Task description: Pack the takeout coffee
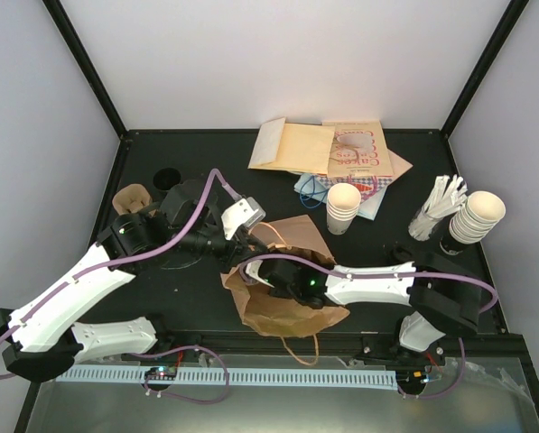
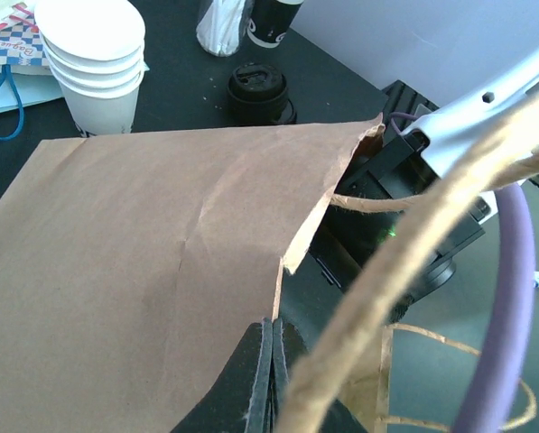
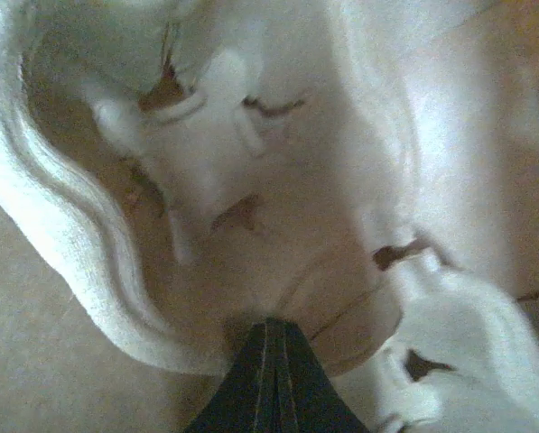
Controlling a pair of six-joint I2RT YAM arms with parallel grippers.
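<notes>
A brown paper bag lies open in the middle of the table, its flank filling the left wrist view. My left gripper is shut on the bag's rim at its upper left. My right arm reaches into the bag's mouth from the right, so its fingers are hidden in the top view. Inside, the right gripper is shut, its tip against a pale moulded shape. The takeout coffee does not show clearly in any view.
A stack of lidless cream cups stands behind the bag. A second stack and a stirrer cup are at the right. Black lids lie beyond the bag. A pulp carrier is at the left, flat paper bags at the back.
</notes>
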